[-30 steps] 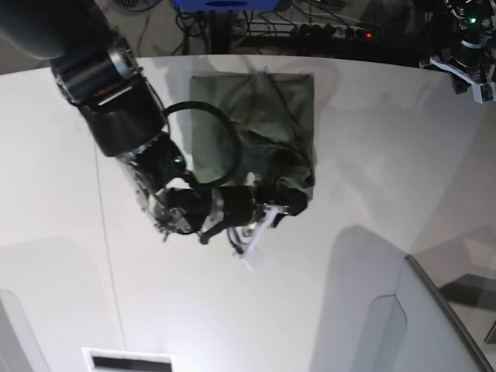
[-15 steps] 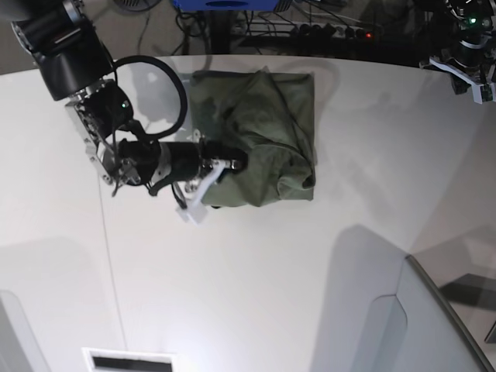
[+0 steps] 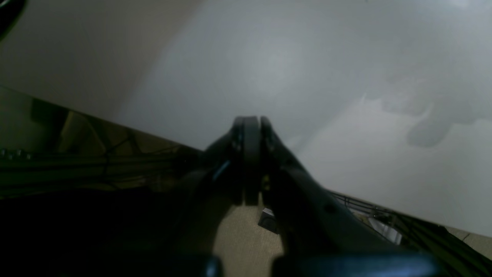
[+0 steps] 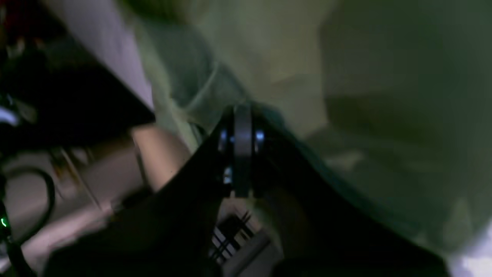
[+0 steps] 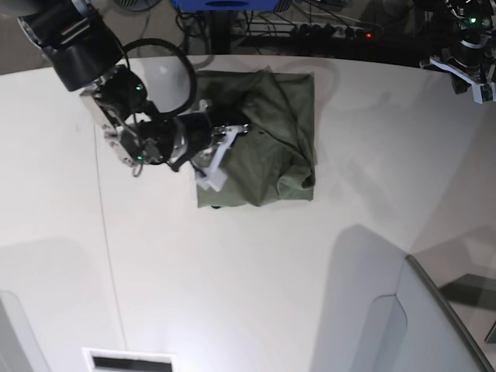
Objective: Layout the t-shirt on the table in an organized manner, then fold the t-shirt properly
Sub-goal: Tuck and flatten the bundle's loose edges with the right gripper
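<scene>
I see the large smooth white table [image 5: 325,256] filling most of the base view, a thin dark seam running down its left part. On its far middle lies the olive-green short-sleeved cotton t-shirt [image 5: 267,139], folded into a rumpled, roughly rectangular bundle whose long axis runs from the far edge toward me; the far edge is straight, the near right corner bunches into thick folds. My right arm reaches in from the upper left of that view, and its black right claw [image 5: 225,138] sits over the left side of the shirt, jaws pressed together; the blurred wrist view does not let me tell if cloth is pinched. The left claw [image 3: 250,127] hangs off the far right corner, well apart from the shirt, jaws closed on nothing.
</scene>
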